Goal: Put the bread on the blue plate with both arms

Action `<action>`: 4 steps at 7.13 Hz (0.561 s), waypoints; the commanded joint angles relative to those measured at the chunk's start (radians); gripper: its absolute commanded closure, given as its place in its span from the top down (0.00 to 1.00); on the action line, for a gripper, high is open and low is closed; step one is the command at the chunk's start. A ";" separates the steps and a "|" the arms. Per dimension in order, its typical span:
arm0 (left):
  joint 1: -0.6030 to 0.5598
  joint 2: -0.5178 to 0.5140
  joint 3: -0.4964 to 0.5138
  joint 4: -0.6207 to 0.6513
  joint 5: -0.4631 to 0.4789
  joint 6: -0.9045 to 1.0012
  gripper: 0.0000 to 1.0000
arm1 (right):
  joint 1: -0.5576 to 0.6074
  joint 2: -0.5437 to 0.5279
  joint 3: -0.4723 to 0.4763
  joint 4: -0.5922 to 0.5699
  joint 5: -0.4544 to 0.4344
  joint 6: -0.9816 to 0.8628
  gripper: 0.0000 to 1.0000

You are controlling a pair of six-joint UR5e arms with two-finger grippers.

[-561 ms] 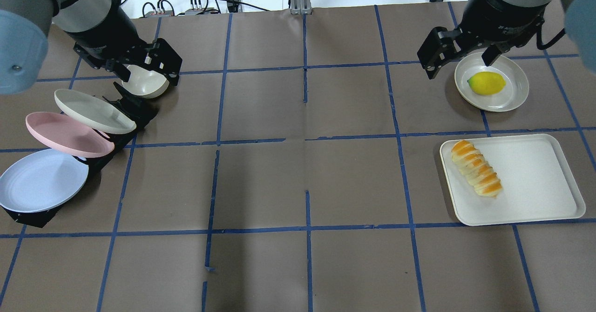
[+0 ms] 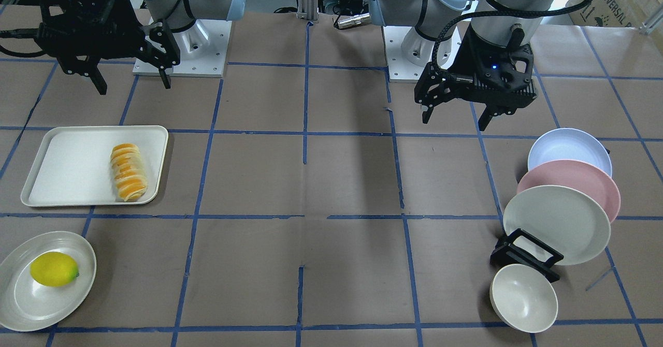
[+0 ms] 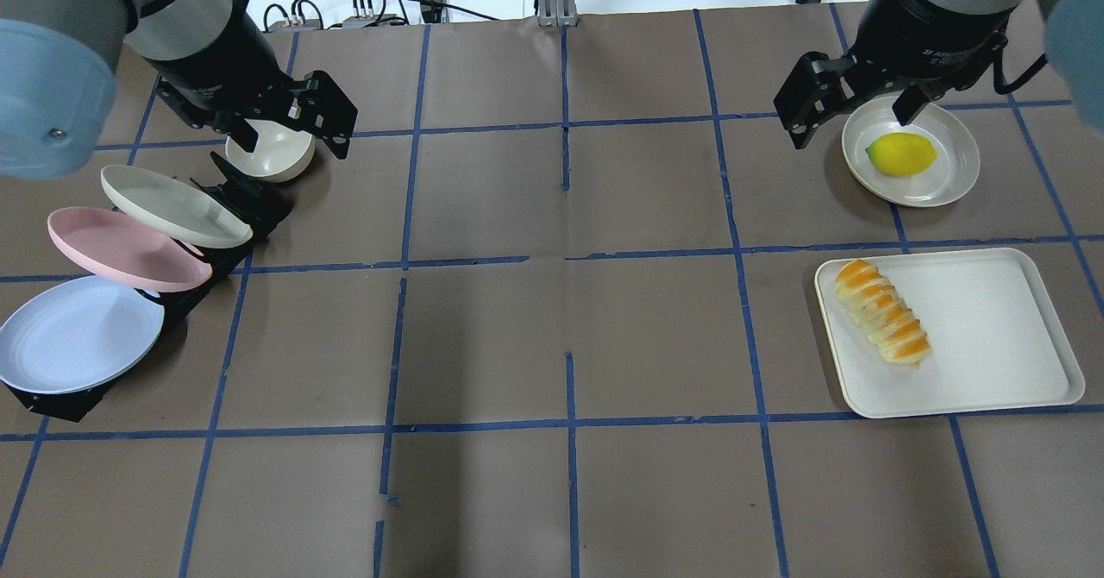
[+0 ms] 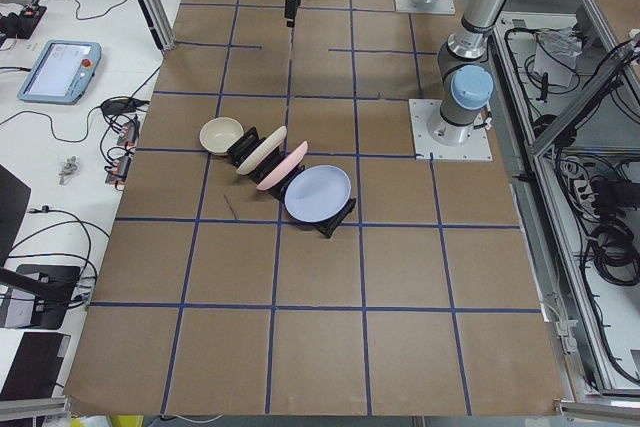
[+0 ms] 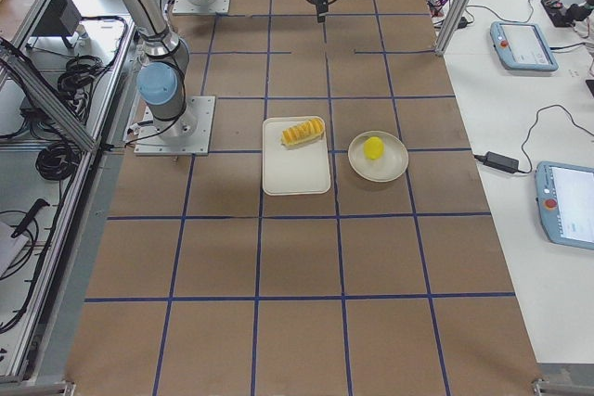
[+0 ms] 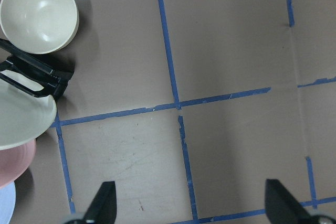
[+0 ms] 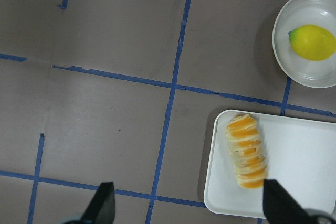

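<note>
Ridged orange-and-cream bread roll (image 3: 882,311) lies on cream rectangular tray (image 3: 992,336), surface's right, long axis approx near-far; right end effector (image 3: 852,125), released & empty, hangs just beyond it; left end effector (image 3: 293,142), also released, far-left; pale lavender-blue round plate (image 3: 78,332) near-left.

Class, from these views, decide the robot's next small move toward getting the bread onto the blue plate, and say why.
Probably lower the left gripper, hanging high with jaws open beside the rack, toward the blue plate at the rack's end. The bread lies untouched on the tray, and the plate it needs is not yet held.
</note>
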 commanded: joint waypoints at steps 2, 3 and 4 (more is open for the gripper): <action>0.199 0.014 0.015 -0.190 0.117 0.106 1.00 | -0.119 0.004 0.029 0.005 0.008 -0.019 1.00; 0.345 0.013 0.009 -0.202 0.151 0.294 1.00 | -0.201 -0.003 0.075 0.004 0.011 -0.198 0.99; 0.517 -0.015 0.006 -0.191 0.151 0.506 1.00 | -0.252 -0.003 0.113 -0.013 0.006 -0.441 0.98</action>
